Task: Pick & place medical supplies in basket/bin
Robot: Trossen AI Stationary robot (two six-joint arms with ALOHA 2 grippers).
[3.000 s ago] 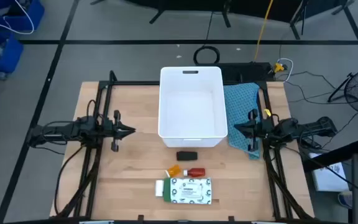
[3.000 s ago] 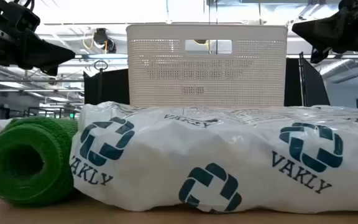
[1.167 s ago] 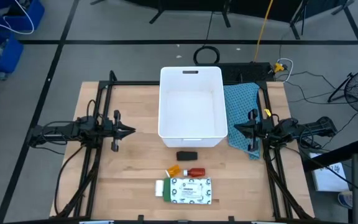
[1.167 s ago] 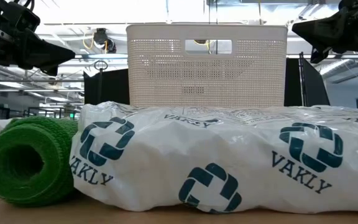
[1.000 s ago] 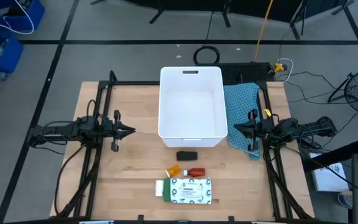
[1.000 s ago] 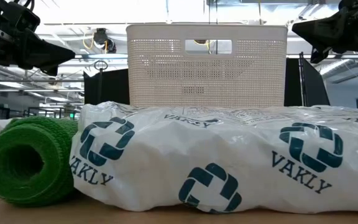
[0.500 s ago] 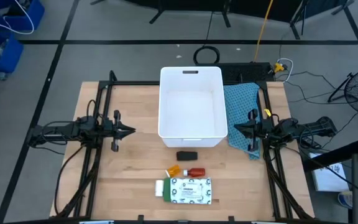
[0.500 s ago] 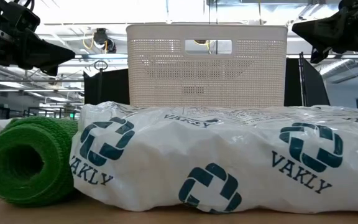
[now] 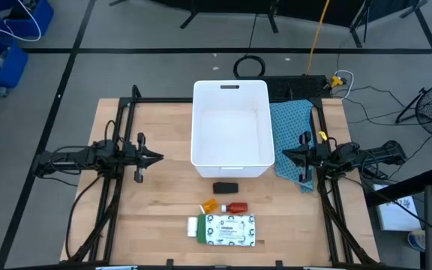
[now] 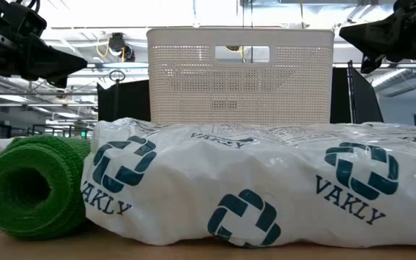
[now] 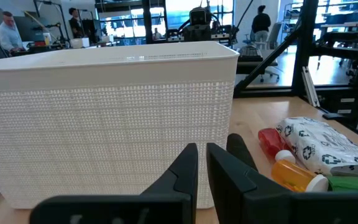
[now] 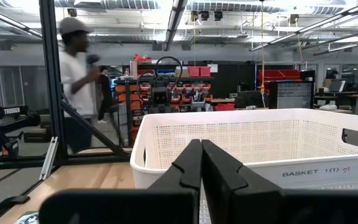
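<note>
The left gripper (image 9: 158,157) hangs clenched left of the white bin (image 9: 231,129); in front lie a black piece (image 9: 226,187), red bottle (image 9: 235,207) and packet (image 9: 231,229). The right gripper (image 9: 281,157), clenched, hangs right. Both wrist views show people.

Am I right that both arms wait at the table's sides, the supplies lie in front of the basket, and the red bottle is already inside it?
Not quite. The red bottle is not inside the basket; the high view shows it on the table, between the black piece and the white packet. The rest holds: the left pincer and right pincer wait at the table's sides.
</note>
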